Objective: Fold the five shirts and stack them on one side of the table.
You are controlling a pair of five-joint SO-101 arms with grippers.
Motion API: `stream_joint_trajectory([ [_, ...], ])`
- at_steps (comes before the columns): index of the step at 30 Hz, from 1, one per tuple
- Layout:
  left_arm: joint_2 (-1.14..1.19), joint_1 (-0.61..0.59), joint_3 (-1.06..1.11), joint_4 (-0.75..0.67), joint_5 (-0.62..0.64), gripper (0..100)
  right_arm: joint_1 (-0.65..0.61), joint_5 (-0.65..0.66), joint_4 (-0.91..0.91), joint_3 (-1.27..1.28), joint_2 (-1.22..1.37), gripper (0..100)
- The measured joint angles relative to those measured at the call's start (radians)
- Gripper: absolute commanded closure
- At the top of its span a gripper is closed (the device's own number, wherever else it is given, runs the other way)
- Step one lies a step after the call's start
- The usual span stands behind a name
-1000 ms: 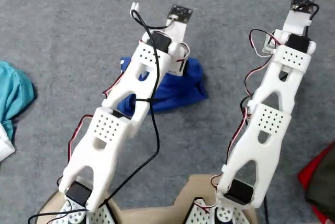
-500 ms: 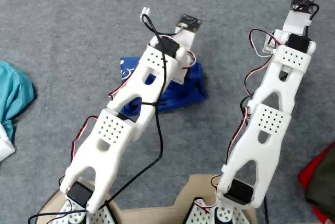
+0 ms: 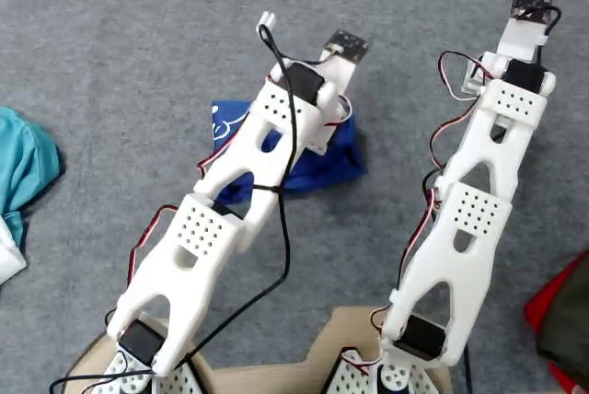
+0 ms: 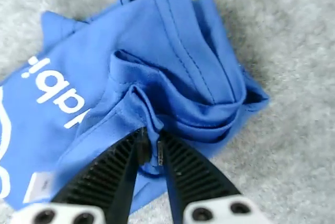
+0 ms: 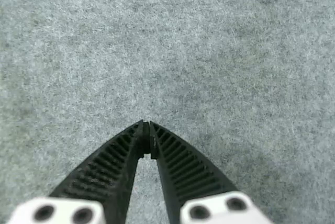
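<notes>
left claw (image 4: 150, 144) is clamped on a raised fold of the crumpled blue cotton shirt with white print (image 4: 167, 46), sitting around the middle of the grey felt counter (image 5: 235, 51). right claw (image 5: 147, 141) is pinched together on nothing, over bare felt toward the far right corner. bunched teal fabric shirt (image 3: 23, 168) at the left edge, crumpled red cloth garment (image 3: 552, 307) at the right edge

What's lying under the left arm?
The blue shirt, bunched on the grey table, a fold pinched in the left gripper. The arm hides the shirt's middle.
</notes>
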Motion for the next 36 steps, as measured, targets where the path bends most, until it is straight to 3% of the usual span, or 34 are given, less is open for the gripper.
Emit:
stream_joint_trajectory([
  [19,-0.046,0.127,-0.052,0.026,0.087,98,0.0,0.0,0.0,0.0,0.0,99.3],
  [32,-0.186,0.147,0.252,0.026,0.095,98,0.0,0.0,0.0,0.0,0.0,99.3],
  [36,-0.186,0.15,0.293,0.026,0.04,98,0.0,0.0,0.0,0.0,0.0,99.3],
])
